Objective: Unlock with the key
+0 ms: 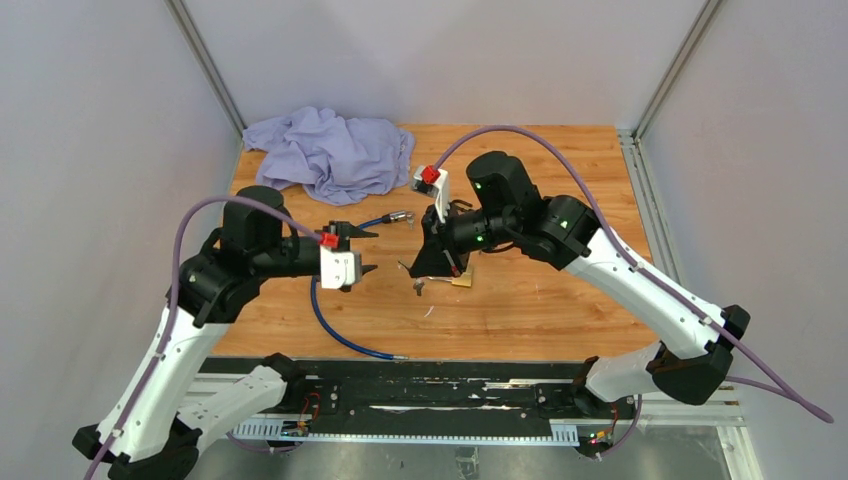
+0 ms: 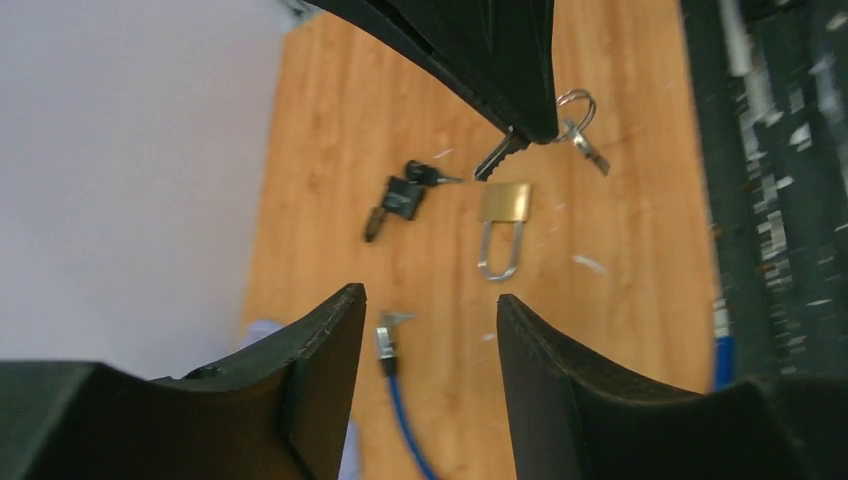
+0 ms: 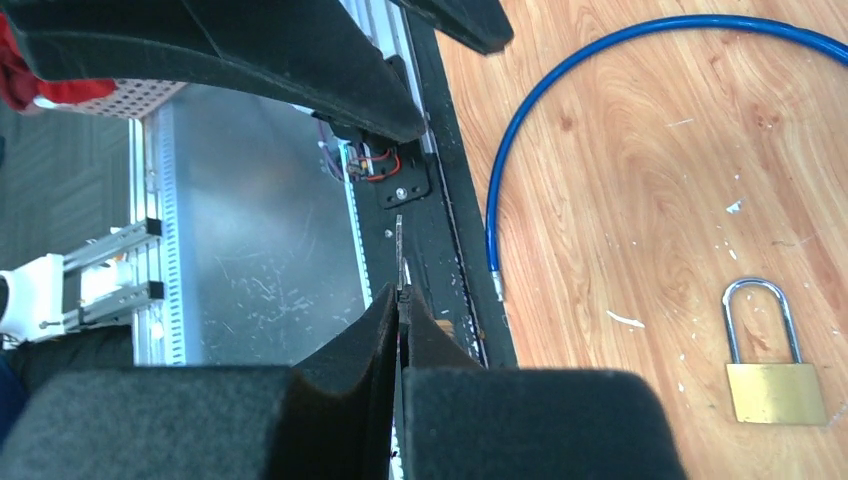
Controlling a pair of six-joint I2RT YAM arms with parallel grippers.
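Key (image 3: 399,250) gripped, padlock (image 3: 776,390) loose
Right hand (image 3: 400,305) clamps key, left hand (image 2: 430,305) apart; I risk skidding the unheld padlock.

Wood-grain surface (image 1: 560,310) lies beneath the left gripper (image 1: 368,250) and right gripper (image 1: 450,268); grey walls (image 1: 440,50) stand beyond them, joined by aluminium corner posts (image 1: 205,62).

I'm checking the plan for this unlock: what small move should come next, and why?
Probably bring the open left tool to the key and take it from the right tool. The right tool pinches the key, blade out, high above the brass body. The padlock lies loose on the wood with nothing holding it, so pushing the key in would likely just slide it.
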